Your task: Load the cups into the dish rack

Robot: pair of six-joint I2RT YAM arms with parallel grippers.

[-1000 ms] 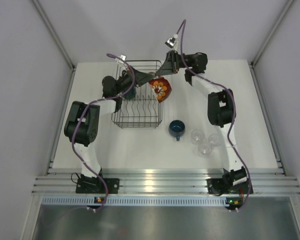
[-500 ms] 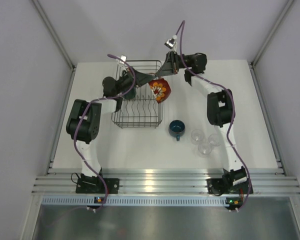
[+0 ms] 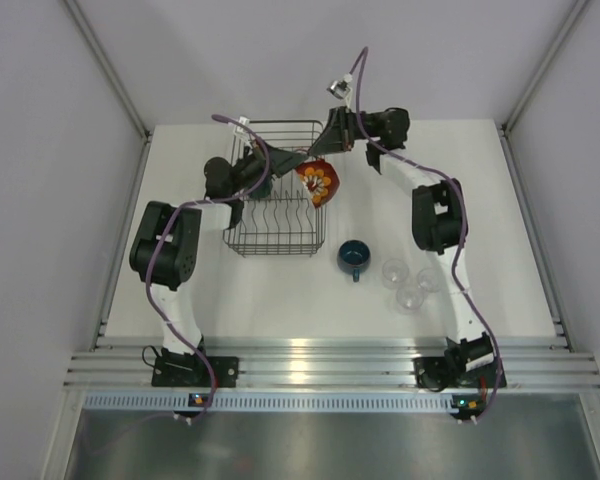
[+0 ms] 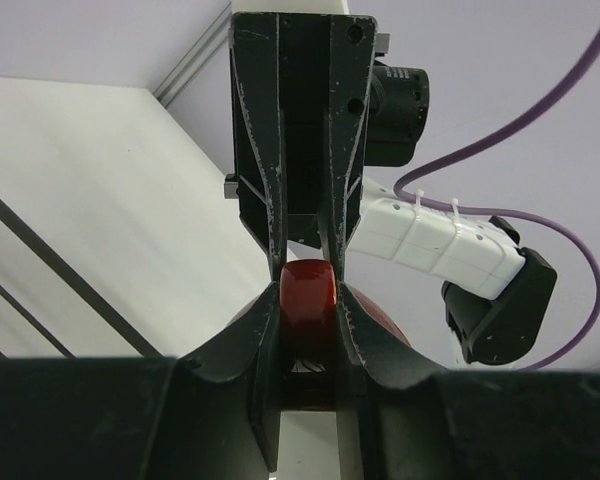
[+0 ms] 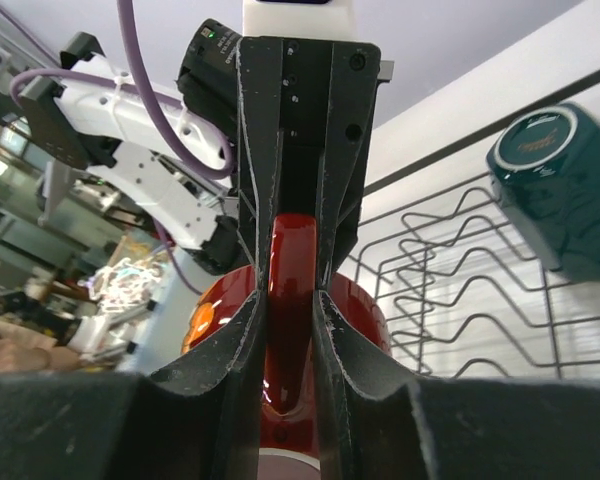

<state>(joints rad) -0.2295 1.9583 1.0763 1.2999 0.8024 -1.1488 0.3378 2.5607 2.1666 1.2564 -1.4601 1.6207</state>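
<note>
I count 1 of 6 cups loaded so far. The dish rack (image 3: 280,240) holds only the teal mug (image 5: 565,185), which lies among the wires off to the left of my right fingers.

The big red cup (image 3: 320,181) is in transit, and both arms are on it. The left gripper (image 4: 308,298) is clenched on a red part of it, and the right gripper (image 5: 290,290) pinches the same part from the opposite side, so the 2 sets of fingers meet nose to nose. The right wrist view shows that this part is the handle. From above, the cup appears to hang at the rack's right edge and not yet inside.

That leaves 4 more after this one, all on the table (image 3: 280,300): the dark-blue cup (image 3: 353,256) and, just beside it, the 3 clear glasses (image 3: 411,297).
</note>
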